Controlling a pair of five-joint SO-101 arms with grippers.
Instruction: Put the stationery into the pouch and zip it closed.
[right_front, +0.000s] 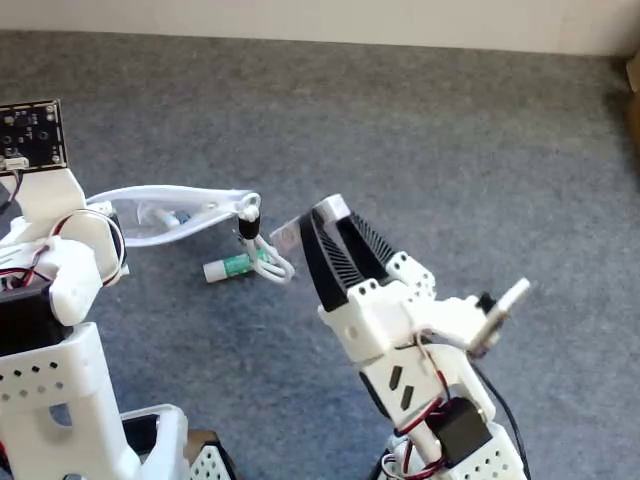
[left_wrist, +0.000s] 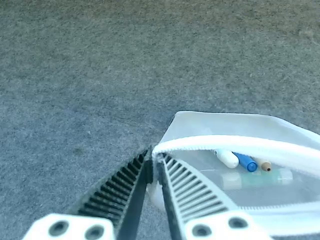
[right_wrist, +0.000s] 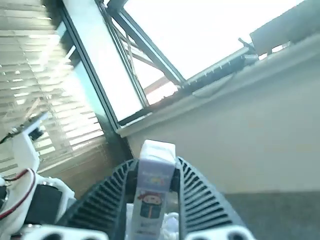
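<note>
Your right claw (right_front: 325, 218) is clamped on a white eraser (right_front: 333, 208), held up just beside the pouch (right_front: 190, 215). Your left claw (left_wrist: 152, 159) pinches its far rim. The pouch lies longways between the 2 arms, so I think the eraser must go toward your left arm. 1 green stick (right_front: 232, 266) lies on the carpet (right_front: 450, 130).

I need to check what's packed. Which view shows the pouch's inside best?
The left wrist view: the pouch gapes toward it, pens visible, left pincer clamping its rim. The high view shows it side-on; the right wrist view shows a window.

Grey carpet (right_front: 450, 130), window (right_wrist: 200, 40), blinds (right_wrist: 45, 75)
</note>
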